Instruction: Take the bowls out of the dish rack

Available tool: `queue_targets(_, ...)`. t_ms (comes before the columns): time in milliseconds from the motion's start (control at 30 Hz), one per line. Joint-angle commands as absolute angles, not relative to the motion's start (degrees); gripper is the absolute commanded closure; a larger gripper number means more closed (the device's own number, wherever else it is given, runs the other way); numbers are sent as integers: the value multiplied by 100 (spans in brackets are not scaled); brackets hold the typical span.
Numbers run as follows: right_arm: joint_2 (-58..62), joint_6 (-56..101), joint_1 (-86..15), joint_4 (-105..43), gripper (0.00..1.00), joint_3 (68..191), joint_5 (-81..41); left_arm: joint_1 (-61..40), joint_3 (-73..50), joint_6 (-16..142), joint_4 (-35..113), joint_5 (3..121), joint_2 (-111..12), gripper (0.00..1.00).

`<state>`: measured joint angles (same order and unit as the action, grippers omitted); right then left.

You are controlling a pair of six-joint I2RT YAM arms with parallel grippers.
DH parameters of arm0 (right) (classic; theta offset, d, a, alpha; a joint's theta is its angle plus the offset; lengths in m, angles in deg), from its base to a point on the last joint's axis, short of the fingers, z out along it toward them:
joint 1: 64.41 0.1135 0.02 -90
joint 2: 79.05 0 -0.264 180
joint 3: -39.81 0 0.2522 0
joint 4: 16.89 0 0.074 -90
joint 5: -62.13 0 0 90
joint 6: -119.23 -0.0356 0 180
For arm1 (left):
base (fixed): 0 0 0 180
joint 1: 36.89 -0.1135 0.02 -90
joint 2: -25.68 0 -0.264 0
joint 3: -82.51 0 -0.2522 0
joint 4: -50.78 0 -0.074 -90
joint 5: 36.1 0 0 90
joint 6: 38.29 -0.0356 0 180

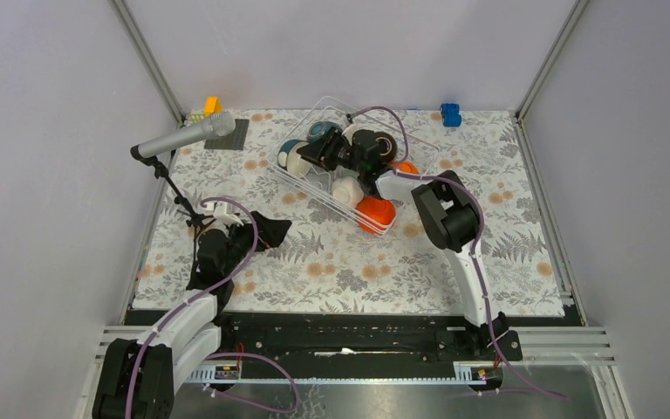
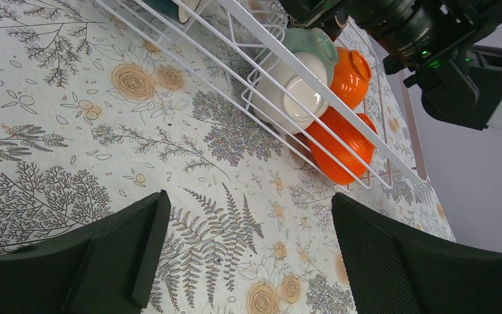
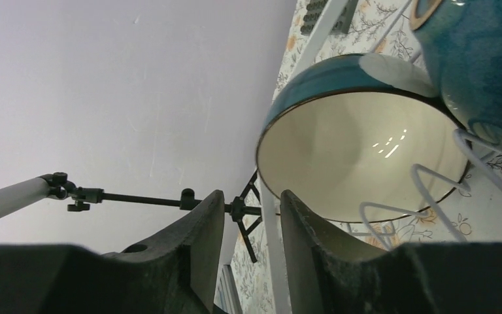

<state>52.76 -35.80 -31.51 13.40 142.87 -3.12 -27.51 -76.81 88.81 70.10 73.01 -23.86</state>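
Observation:
The white wire dish rack (image 1: 314, 185) stands at the back middle of the table, with several bowls in it. In the left wrist view a white bowl (image 2: 294, 98), a mint green bowl (image 2: 314, 42) and two orange bowls (image 2: 350, 72) (image 2: 340, 147) lean inside it. My right gripper (image 3: 251, 196) is at the rack's far left end, jaws a narrow gap apart. Just below its right fingertip is the rim of a teal bowl with a cream inside (image 3: 359, 150). A dark teal bowl (image 3: 484, 59) sits beside it. My left gripper (image 2: 248, 222) hovers open over bare cloth, left of the rack.
A microphone (image 1: 183, 138) on a black stand reaches in from the left wall. A dark grey mat (image 1: 229, 133) and a yellow block (image 1: 213, 106) lie at the back left. At the back right sits a blue block (image 1: 450, 114). The flowered cloth (image 1: 340, 262) covers the table.

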Motion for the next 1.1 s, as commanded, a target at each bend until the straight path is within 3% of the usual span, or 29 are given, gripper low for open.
queue_targets(0,5552,-3606,-3105,1313,55,14726,-148,-2749,-7748,8810,7266,7326,-2354,1)
queue_targets(333,5662,-3256,-2966,501,41,15250,-494,-2749,-7746,8804,7255,7310,-2334,1)
queue_targets(467,5766,-3140,-2875,146,31,15596,-736,-2749,-7749,8805,7226,7298,-2303,1)
queue_targets(667,5883,-2936,-2695,-510,32,15957,-1513,-2749,-7740,8797,7201,7298,-2305,1)
queue_targets(933,6375,-3035,-2570,-766,47,16719,-1680,-2749,-7731,8784,7144,7272,-2279,1)
queue_targets(1067,6458,-3053,-2538,-814,71,16902,-1675,-2749,-7722,8768,7089,7249,-2227,1)
